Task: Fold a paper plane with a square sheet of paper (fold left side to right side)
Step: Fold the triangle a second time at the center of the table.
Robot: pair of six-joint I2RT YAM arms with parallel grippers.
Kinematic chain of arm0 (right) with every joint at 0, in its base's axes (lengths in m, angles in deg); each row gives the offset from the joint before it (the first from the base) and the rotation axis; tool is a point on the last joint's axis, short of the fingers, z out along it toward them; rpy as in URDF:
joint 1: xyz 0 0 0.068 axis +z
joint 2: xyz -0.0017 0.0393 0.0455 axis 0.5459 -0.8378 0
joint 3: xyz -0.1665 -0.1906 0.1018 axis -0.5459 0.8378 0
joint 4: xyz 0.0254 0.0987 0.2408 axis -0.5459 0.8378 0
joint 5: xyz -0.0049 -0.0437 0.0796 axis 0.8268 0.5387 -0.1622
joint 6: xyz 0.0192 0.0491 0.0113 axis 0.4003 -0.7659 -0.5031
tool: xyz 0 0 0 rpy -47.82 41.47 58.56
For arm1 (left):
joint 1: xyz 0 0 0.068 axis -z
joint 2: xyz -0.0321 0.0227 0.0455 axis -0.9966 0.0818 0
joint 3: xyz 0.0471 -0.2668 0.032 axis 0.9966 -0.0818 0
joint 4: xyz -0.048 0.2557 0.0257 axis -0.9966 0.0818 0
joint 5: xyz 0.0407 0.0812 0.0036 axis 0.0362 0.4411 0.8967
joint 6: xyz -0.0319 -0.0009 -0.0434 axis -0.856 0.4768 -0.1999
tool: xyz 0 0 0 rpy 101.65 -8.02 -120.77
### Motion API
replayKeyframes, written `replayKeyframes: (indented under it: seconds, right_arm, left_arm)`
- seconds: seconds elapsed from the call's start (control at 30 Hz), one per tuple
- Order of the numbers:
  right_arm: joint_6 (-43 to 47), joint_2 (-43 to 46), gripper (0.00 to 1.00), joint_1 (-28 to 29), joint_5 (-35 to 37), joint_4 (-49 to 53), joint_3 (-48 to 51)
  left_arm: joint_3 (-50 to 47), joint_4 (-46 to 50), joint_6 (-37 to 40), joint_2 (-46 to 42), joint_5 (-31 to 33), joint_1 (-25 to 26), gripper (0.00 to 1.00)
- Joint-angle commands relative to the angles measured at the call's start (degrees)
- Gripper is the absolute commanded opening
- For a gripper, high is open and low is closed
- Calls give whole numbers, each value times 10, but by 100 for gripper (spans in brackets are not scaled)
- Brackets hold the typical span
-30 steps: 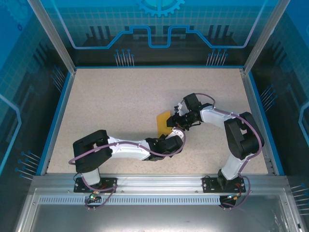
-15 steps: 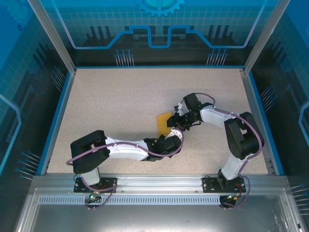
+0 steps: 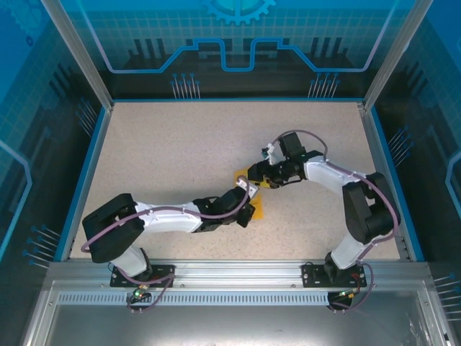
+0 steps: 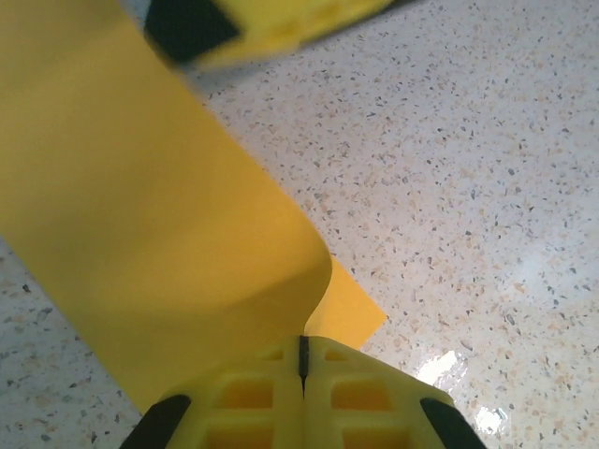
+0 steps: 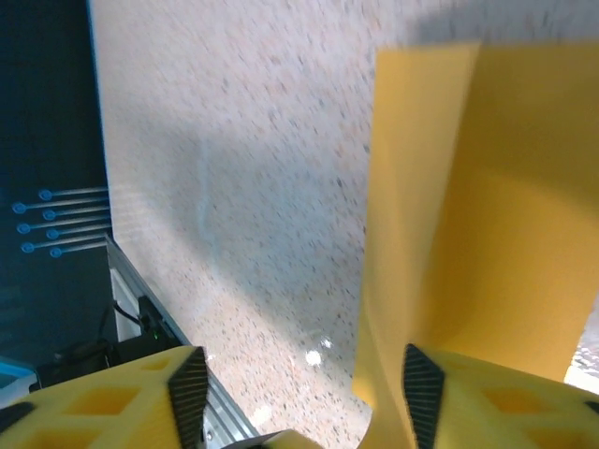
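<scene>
Here's the speckled table (image 3: 166, 151), blue-edged, with both arms reaching in to meet just right of centre. The left arm (image 3: 169, 216) stretches low along the near side from its base, and the right arm (image 3: 338, 180) bends back in from the right.

Between them is the sheet (image 3: 258, 207), orange-yellow, near the middle of the table. Part of it lies flat by the left wrist and part is lifted up between the two grippers. From the left wrist it bows up in a broad curl (image 4: 140, 234), with one corner flat on the table beneath. From the right wrist it stands as a tall yellow panel (image 5: 468, 187), one straight edge running down the middle of the view.

The left gripper (image 3: 247, 189) has its jaws pressed tight together, only a thin seam between them (image 4: 302, 354), and the curled edge of the sheet runs straight into that seam: pinched.

The right gripper (image 3: 263, 173) sits just beyond it, jaws well apart (image 5: 304, 379). The sheet's lower edge drops in beside its right-hand finger (image 5: 505, 402), with nothing clamped. Whether paper and finger touch, I can't tell.
</scene>
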Motion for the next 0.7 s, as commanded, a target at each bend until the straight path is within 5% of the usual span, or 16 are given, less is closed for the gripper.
replayKeyframes:
  seconds: [0.0,0.2,0.47,0.67]
  right_arm:
    - [12,56,69,-21,15,-29,-1]
    - [55,133,74,-40,34,1,48]
    - [43,163,23,-12,29,-31,172]
    - [41,119,13,45,93,-6,183]
  left_arm:
    - [-30,-51,-41,-24,-86,-25,0]
    - [-53,-70,-63,-34,-134,-65,0]
    - [-52,-57,-67,-34,-170,-116,0]
    - [-41,-36,-47,-26,-170,-134,0]
